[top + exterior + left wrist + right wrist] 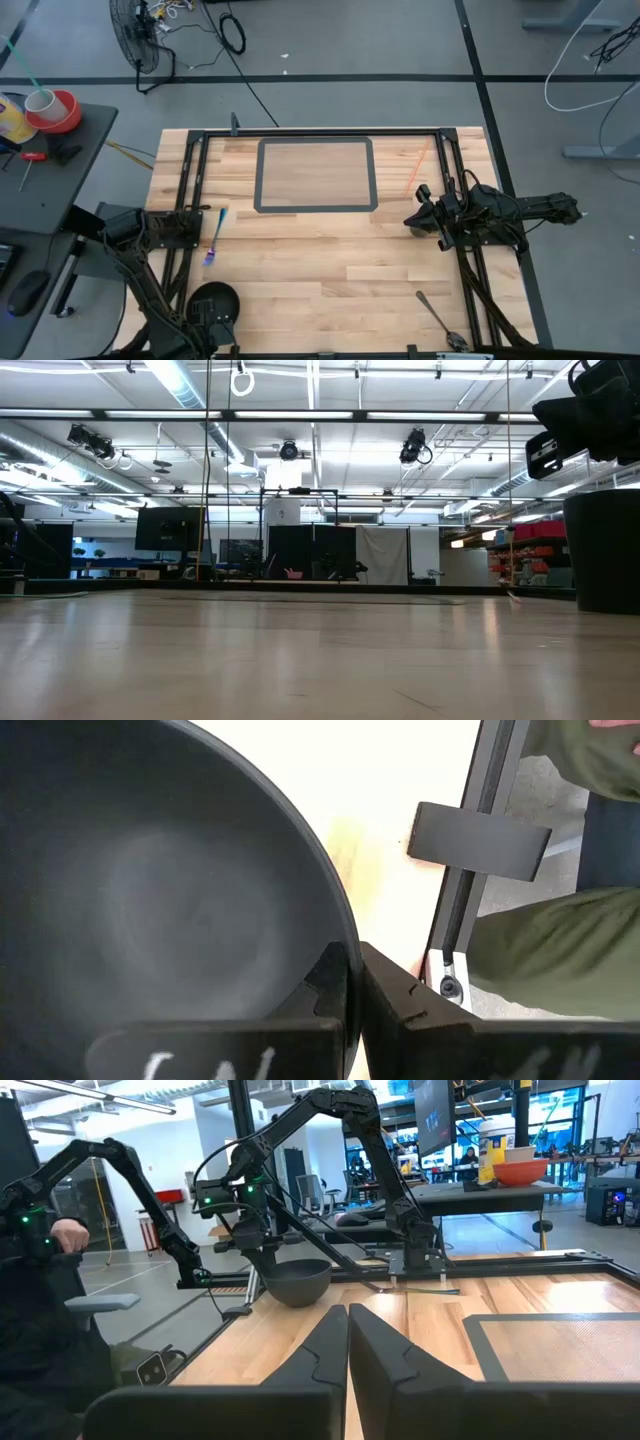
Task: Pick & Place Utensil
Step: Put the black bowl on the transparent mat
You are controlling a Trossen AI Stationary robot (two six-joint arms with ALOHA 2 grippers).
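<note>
The left hand [352, 955] pinches the rim of the black bowl [212, 303], one finger inside the wall and one outside. The bowl sits at the front edge of the counter [330, 270], on the left arm's side. By my judgement this is the setting-up step: the bowl is being held or placed as the receiver, and no utensil is lifted yet.

Two utensils lie loose. A blue fork [215, 238] rests just behind the bowl, on bare wood. A metal spoon [437, 318] lies level with the bowl, well apart from it, towards the right arm's side. Which one the task means I cannot tell.

The right hand [412, 215] hovers farther back than the bowl and far across from it, fingers pressed together on nothing. The next move probably calls for that hand to spread, drop over the spoon handle and carry it across to the bowl. Otherwise the left hand must release the rim and reach back for the fork.

Beyond the fork, farther from the bowl, a black taped rectangle [258, 175] marks the pale plank surface. A thin orange stick [416, 167] lies beside it on the side away from the bowl.

Close by the bowl, past the counter's edge, a person's olive trouser legs show. Farther off there is grey floor with cables and a standing fan [135, 35].
</note>
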